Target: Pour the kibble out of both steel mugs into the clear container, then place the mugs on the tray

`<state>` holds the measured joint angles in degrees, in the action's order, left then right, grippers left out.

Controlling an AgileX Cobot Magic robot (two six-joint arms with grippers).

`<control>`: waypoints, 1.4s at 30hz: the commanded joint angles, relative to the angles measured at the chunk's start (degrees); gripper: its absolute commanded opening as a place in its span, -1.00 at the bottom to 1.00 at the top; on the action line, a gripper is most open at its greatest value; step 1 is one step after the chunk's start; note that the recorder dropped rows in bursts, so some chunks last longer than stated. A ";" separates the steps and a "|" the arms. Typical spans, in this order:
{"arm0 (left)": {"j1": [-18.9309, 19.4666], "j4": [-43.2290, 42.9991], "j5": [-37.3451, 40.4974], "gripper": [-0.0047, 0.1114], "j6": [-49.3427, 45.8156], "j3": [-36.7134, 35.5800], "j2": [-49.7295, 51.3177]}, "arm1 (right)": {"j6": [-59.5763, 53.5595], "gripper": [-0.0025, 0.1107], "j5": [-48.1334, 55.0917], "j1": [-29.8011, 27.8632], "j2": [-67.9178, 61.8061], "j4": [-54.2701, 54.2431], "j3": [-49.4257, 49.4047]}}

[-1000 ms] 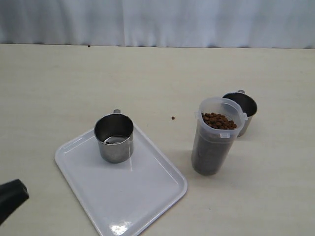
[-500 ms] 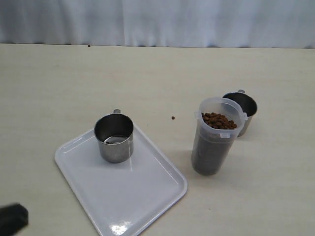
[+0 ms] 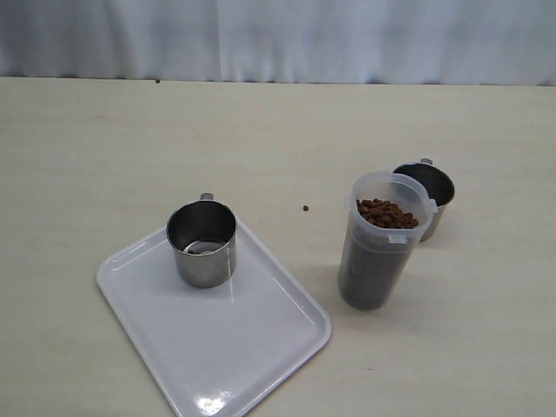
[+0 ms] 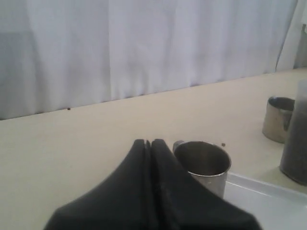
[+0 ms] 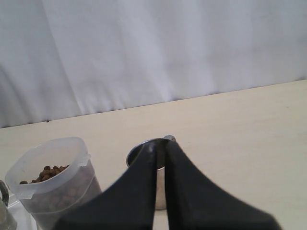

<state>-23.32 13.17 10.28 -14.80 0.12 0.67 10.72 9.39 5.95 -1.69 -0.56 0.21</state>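
Note:
One empty steel mug (image 3: pixel 201 243) stands upright on the far corner of the white tray (image 3: pixel 248 347). The second steel mug (image 3: pixel 426 193) stands on the table just behind the clear container (image 3: pixel 380 248), which holds kibble (image 3: pixel 386 213) close to its rim. Neither gripper shows in the exterior view. In the left wrist view my left gripper (image 4: pixel 147 142) is shut and empty, short of the mug (image 4: pixel 204 165) on the tray (image 4: pixel 268 201). In the right wrist view my right gripper (image 5: pixel 160 143) is shut on nothing, with the second mug (image 5: pixel 160 189) beyond its tips and the container (image 5: pixel 53 187) beside it.
A single stray pellet (image 3: pixel 306 208) lies on the table between the tray and the container. A pale curtain (image 3: pixel 278 39) closes off the table's far edge.
The dark tip of my left arm at the lower left of the exterior view has drawn back and left the picture. Mugs, container and tray have stayed put.

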 commanded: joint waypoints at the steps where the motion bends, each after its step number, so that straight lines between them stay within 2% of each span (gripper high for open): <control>1: 0.83 -1.81 1.43 -0.92 2.40 -0.12 -0.67 | 0.02 -0.87 -0.24 0.25 0.06 -0.10 -0.21; 2: 2.85 -5.96 1.57 -0.92 8.59 -0.12 -0.67 | 0.02 -0.87 -0.24 0.25 0.06 -0.10 -0.21; 4: 7.01 -9.68 1.69 -0.92 13.55 -0.12 -0.67 | 0.02 -0.87 -0.24 0.25 0.06 -0.10 -0.21; 10: 17.06 -10.99 2.07 -0.92 10.47 -0.12 -0.67 | 0.02 -0.87 -0.24 0.25 0.06 -0.10 -0.21; 12: 19.31 -11.66 3.74 -0.92 10.47 -0.12 -0.67 | 0.02 -0.87 -0.24 0.25 0.06 -0.10 -0.21; 42: 19.26 -13.70 4.40 -0.92 10.47 -0.12 -0.67 | 0.02 -0.87 -0.24 0.25 0.06 -0.10 -0.21</control>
<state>-4.15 -0.31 14.79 -4.30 0.12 0.15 10.72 9.39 5.95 -1.69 -0.56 0.21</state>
